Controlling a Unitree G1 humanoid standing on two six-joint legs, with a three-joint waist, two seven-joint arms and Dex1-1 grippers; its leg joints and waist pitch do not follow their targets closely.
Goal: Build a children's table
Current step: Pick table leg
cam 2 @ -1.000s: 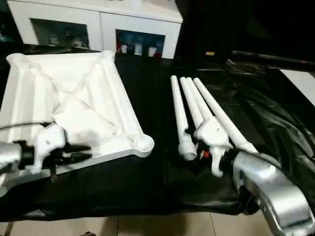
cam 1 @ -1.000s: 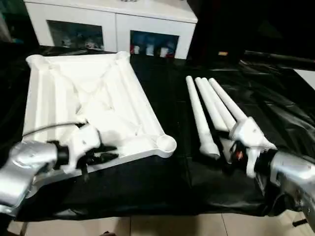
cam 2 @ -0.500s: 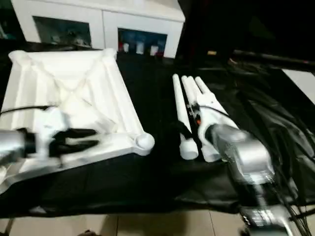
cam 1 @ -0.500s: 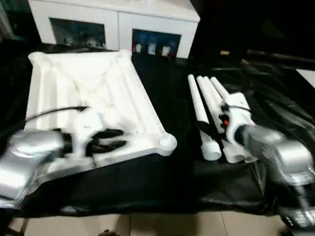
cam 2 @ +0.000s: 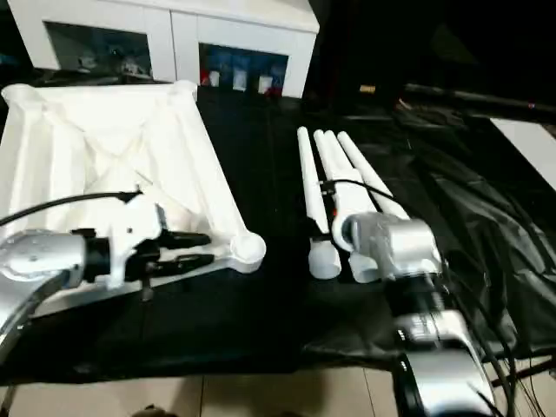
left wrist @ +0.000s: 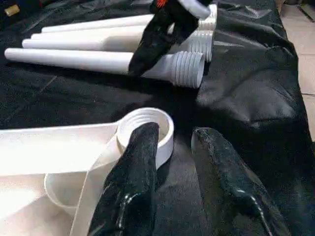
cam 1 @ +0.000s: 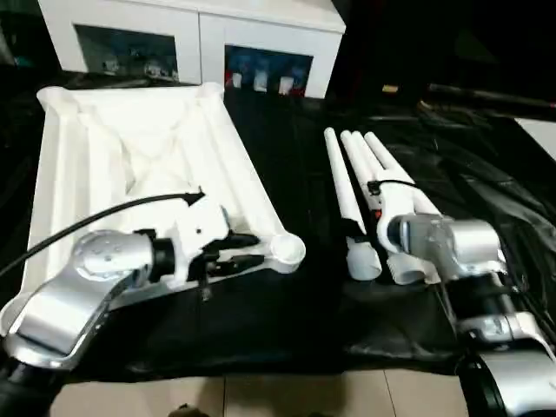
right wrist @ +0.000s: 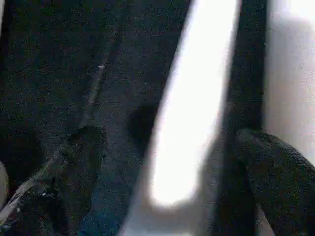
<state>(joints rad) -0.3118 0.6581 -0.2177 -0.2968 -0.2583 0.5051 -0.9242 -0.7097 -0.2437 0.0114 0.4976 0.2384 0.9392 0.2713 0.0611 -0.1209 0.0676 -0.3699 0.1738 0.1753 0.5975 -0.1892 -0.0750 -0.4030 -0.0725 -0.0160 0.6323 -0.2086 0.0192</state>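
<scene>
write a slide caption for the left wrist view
Left tool just short of the white plastic tabletop's round corner socket, white tapered legs beyond.

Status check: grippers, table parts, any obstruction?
Left gripper open at the white plastic tabletop's corner socket. Right gripper open over the white tapered legs. Nothing in the way.

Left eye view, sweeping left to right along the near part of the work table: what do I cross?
Left end effector → tabletop corner socket → bare black cloth → legs → right arm.
</scene>
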